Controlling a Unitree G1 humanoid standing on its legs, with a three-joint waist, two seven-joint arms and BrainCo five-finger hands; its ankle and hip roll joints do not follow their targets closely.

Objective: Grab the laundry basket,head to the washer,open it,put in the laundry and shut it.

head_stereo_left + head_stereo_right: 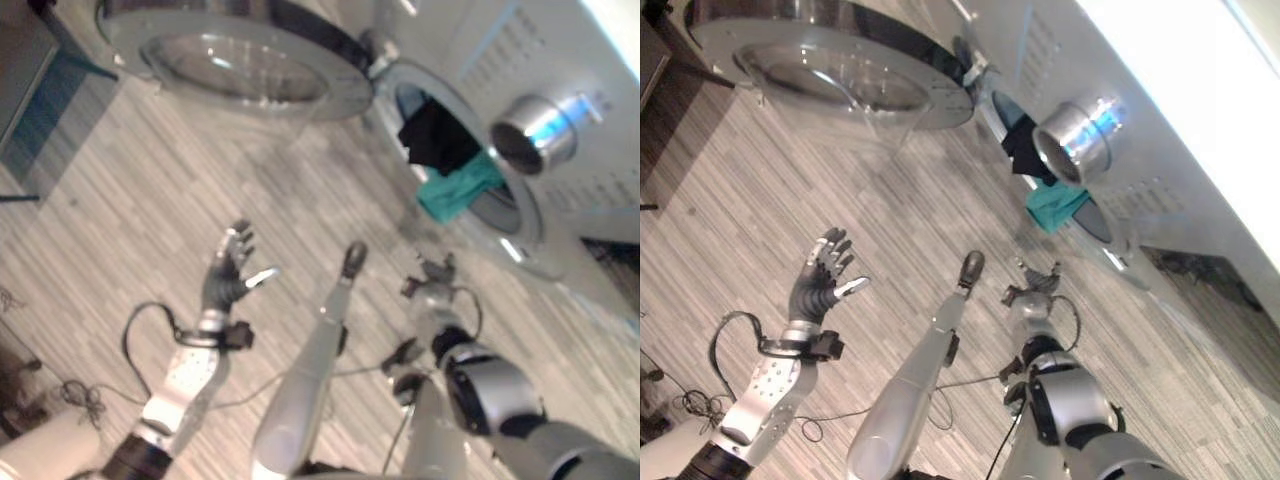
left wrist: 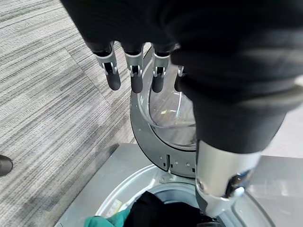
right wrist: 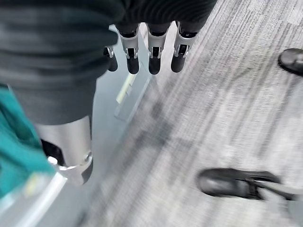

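From the eye views, the washer stands far right with its door swung wide, black cloth and teal cloth hanging at the opening; the left hand is released, empty; the right hand sits near the opening. In the left wrist view, straight fingers face the door's glass; in the right wrist view, relaxed fingers grasp nothing, teal cloth beside. Judging by this, push the cloths fully inside before swinging the door shut.

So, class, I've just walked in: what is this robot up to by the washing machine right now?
The washer stands with its round door swung wide open. Black laundry and a teal cloth sit in the drum opening, the teal piece hanging over the rim. The left robot hand is raised with open fingers, holding nothing. The right robot hand sits just below the opening, also empty. The door is not yet shut.
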